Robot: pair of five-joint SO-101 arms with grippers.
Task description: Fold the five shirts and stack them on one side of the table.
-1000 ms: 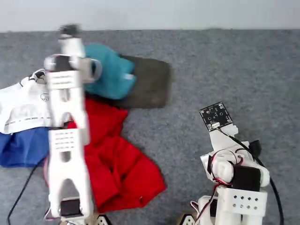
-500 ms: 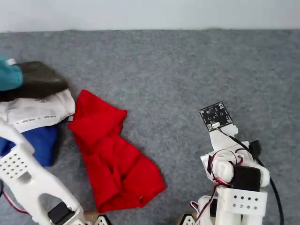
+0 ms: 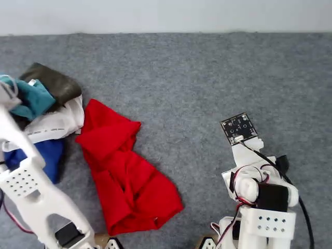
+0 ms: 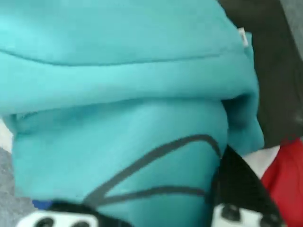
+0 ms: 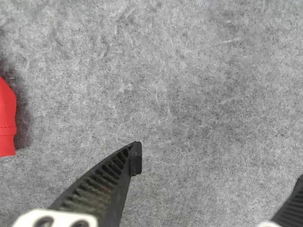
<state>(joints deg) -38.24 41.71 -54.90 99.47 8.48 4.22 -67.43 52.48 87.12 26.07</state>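
Note:
My left gripper is at the far left of the table, opening at the teal shirt, whose cloth bunches close up in the left wrist view. A dark shirt lies under and behind the teal one. Both rest on a white shirt, which covers a blue shirt. The red shirt lies crumpled and apart, left of centre. My right gripper hangs open over bare grey mat at the front right, with the red shirt's edge well off to its side.
The grey mat covers the whole table, with open room across the middle and back right. The right arm's base stands at the front edge. A pale wall runs along the back.
My left arm swung from the back left-middle to the far left, carrying the teal and dark shirts onto the white and blue ones. The right arm stayed still.

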